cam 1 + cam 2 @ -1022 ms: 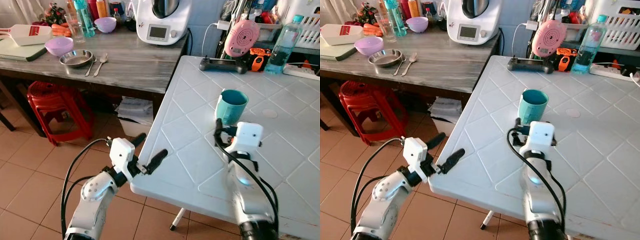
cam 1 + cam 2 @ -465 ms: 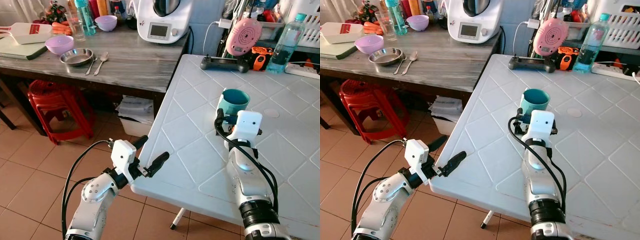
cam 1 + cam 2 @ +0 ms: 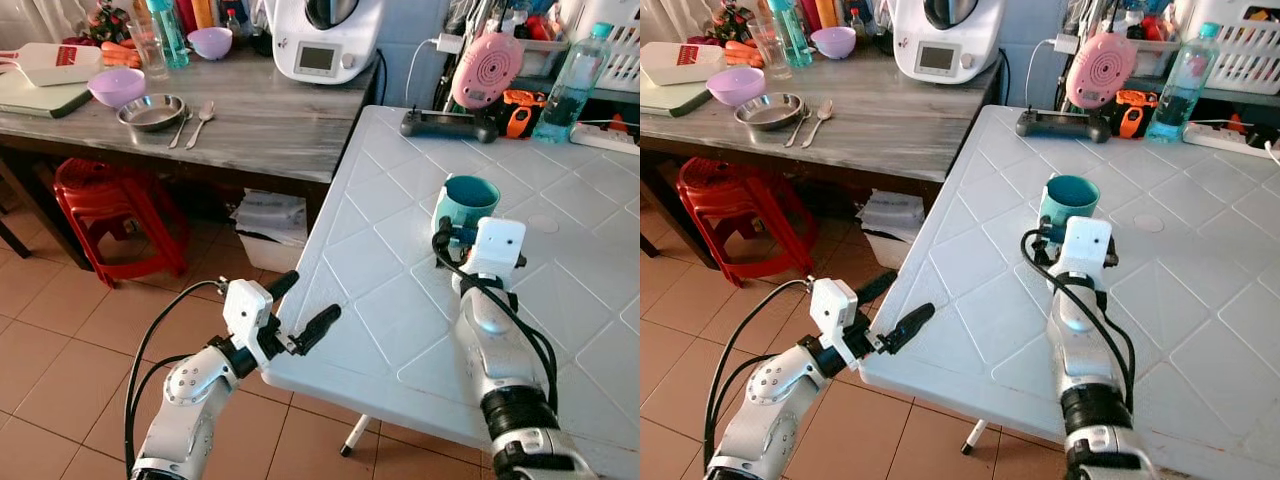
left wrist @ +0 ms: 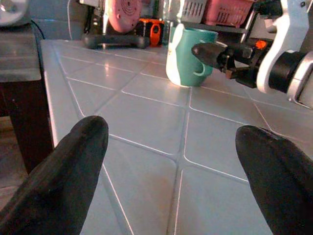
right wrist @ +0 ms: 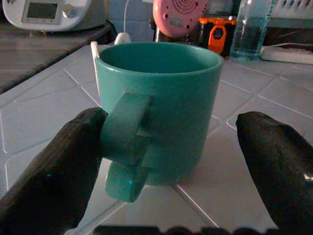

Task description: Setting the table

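While the teal mug stands upright on the white table, the right gripper sits in front of it. Left wrist: left gripper spread, empty. Right wrist: fingers parted around the mug's handle, one touching. Likely rigid, glazed, slippery, breakable; grip the body.

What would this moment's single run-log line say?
step: reaching for teal mug | right gripper: open, fingers either side of mug | left gripper: open, idle at white table edge | mug: upright on table

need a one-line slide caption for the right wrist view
Right gripper open around the upright teal mug on the white table, handle facing the camera, one finger beside it.
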Controlling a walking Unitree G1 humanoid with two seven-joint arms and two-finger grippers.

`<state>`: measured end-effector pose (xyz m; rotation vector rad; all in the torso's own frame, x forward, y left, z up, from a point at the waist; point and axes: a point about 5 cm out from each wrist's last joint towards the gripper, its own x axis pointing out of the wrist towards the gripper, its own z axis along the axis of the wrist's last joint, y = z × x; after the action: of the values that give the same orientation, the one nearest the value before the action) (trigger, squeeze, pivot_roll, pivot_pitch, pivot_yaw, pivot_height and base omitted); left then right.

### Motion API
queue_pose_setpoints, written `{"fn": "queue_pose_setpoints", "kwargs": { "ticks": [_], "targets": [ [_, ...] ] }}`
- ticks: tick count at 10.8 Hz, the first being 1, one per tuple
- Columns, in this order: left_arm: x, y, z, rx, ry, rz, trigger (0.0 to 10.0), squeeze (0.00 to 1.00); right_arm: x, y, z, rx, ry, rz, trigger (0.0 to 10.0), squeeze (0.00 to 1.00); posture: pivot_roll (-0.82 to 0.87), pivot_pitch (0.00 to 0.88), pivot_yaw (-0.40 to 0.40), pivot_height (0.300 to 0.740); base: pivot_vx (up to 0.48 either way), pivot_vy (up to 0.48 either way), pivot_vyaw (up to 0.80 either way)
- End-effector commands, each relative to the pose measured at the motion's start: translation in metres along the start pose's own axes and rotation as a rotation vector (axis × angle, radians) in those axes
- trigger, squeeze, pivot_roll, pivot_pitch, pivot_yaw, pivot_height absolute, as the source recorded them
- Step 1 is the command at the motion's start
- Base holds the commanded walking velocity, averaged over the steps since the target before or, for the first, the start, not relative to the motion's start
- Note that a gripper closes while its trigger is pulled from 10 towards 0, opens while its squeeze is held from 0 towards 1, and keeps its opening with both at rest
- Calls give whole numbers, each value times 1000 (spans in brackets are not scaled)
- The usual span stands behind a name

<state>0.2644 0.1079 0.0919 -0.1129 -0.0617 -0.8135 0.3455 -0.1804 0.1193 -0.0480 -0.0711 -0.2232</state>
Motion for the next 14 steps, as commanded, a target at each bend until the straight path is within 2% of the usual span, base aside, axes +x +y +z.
{"fn": "queue_pose_setpoints", "kwargs": {
  "ticks": [1,4,14],
  "targets": [
    [0,-1,4,5,-15,-9,10000,0,3,-1,3,8,-14,-15,2471,0,75,80,37,740,0,0,0],
    [0,-1,5,0,-14,-12,10000,0,4,-3,2,6,-12,-24,0,0,72,82,38,740,0,0,0],
    [5,-3,9,-5,-31,-30,10000,0,5,-5,2,-8,-31,-30,0,0,68,74,40,740,0,0,0]
  ]
}}
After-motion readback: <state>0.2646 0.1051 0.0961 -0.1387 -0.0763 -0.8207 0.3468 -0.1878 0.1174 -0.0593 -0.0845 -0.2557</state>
